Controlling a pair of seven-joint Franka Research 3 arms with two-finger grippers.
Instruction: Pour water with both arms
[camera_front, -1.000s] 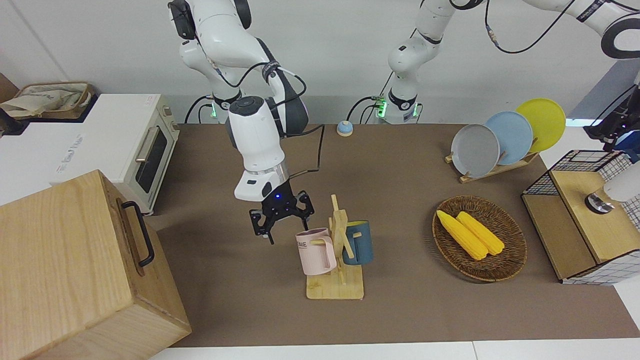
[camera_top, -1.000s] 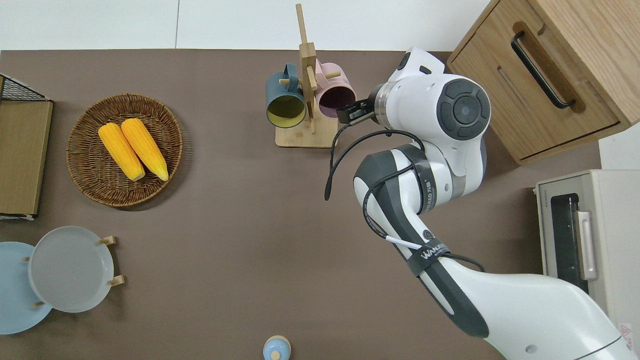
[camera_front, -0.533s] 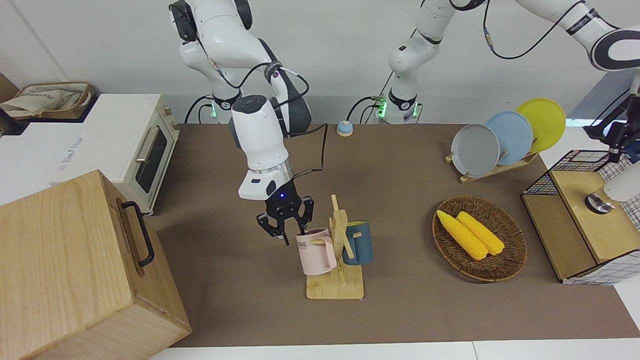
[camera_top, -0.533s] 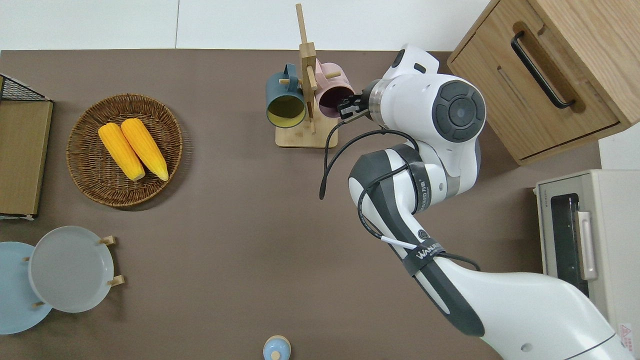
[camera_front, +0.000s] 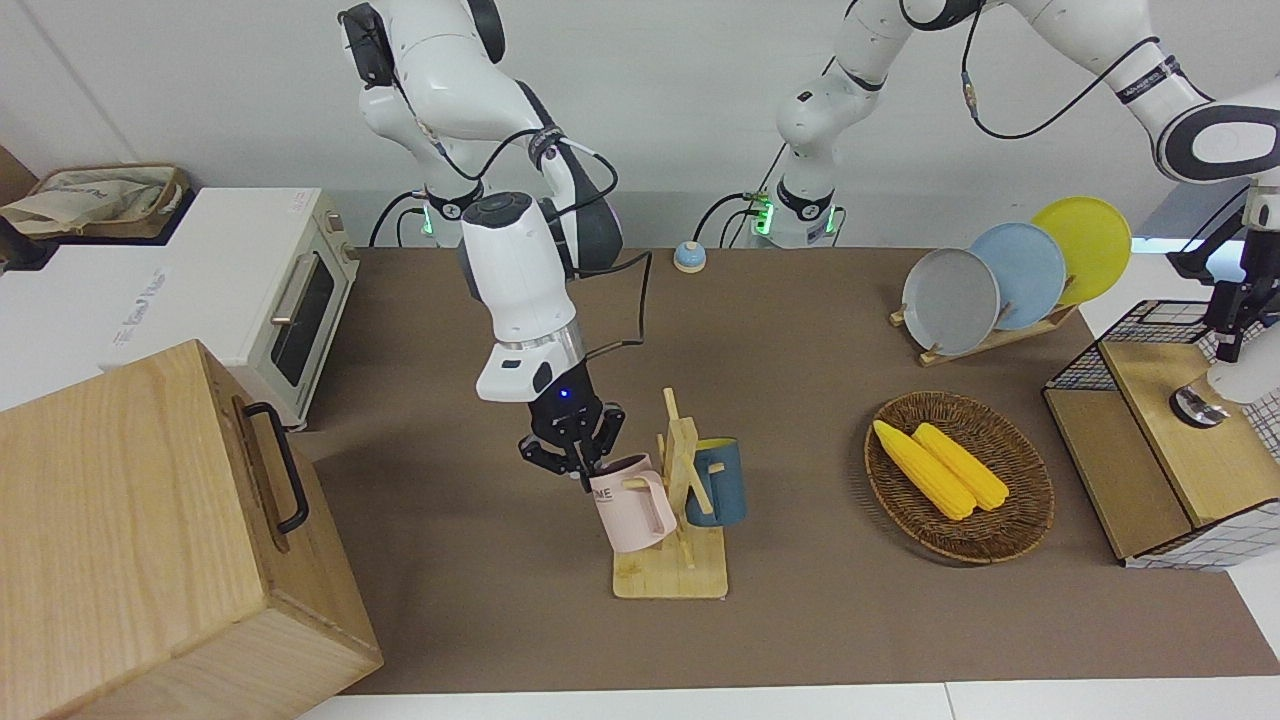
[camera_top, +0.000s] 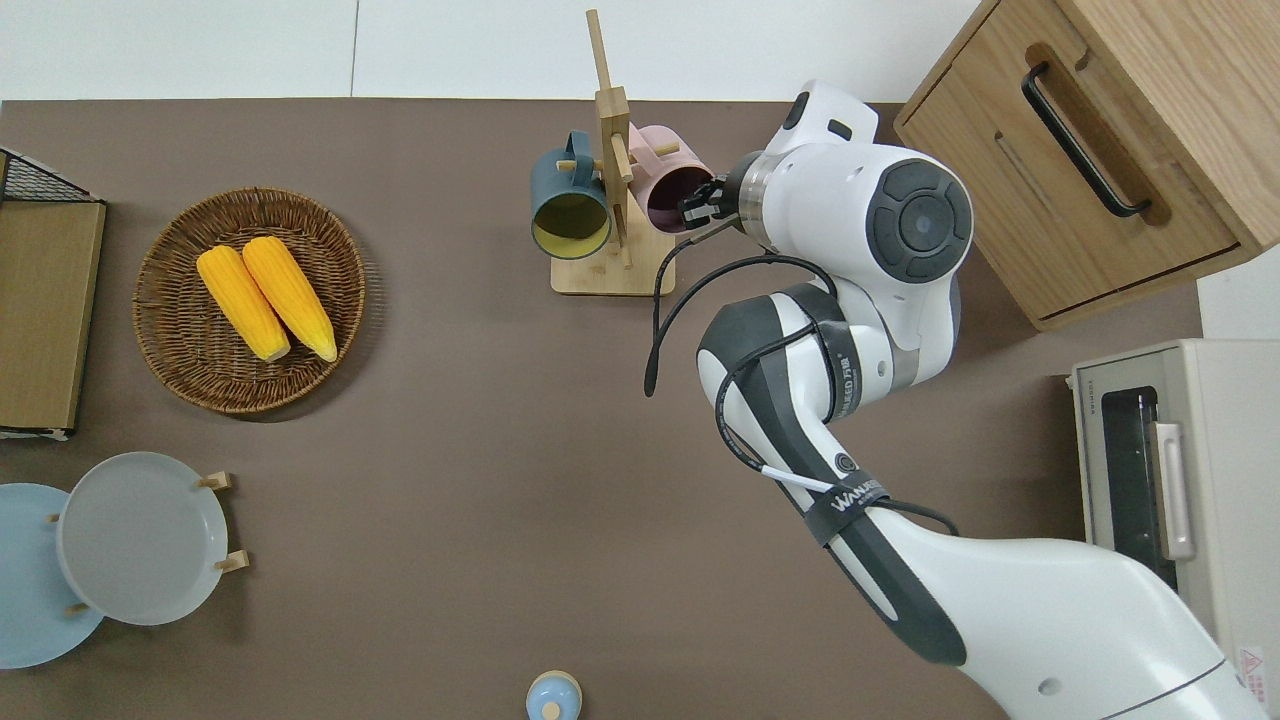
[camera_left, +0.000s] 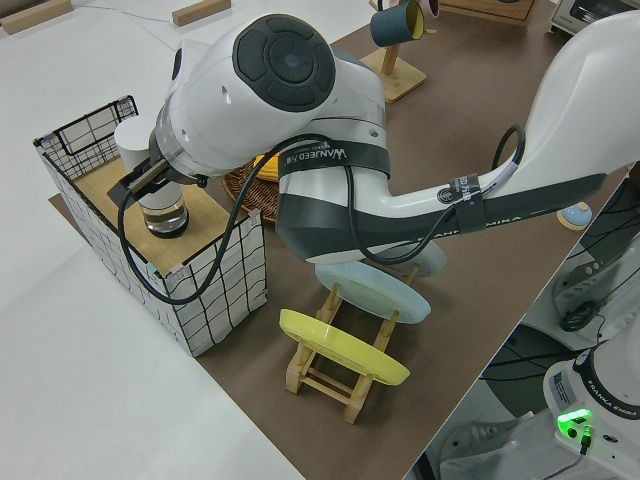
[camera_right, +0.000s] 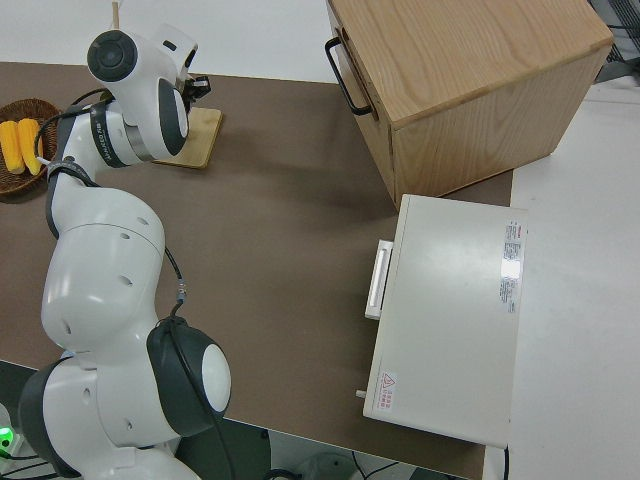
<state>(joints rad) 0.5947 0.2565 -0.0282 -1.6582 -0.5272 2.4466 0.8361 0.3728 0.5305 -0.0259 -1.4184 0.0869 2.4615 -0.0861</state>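
My right gripper (camera_front: 585, 458) (camera_top: 703, 200) is at the rim of a pink mug (camera_front: 632, 510) (camera_top: 668, 188), and its fingers are shut on that rim. The mug hangs tilted on a wooden mug rack (camera_front: 668, 580) (camera_top: 608, 275). A dark blue mug (camera_front: 722, 485) (camera_top: 570, 208) hangs on the rack's opposite side. My left gripper (camera_front: 1230, 338) hangs over a white bottle with a clear lower part (camera_front: 1243, 378) (camera_left: 135, 142), which stands on a wooden shelf in a wire basket (camera_front: 1150, 315) (camera_left: 90, 125) at the left arm's end of the table. No water shows.
A large wooden box (camera_front: 150, 520) and a white toaster oven (camera_front: 280, 290) stand at the right arm's end. A wicker basket (camera_front: 1005, 545) holds two corn cobs. A rack of plates (camera_front: 950, 300) and a small blue bell (camera_front: 689, 257) sit nearer to the robots.
My right gripper shifted a little at the pink mug's rim and its fingers closed in; the mug now tilts. My left arm came down over the white bottle.
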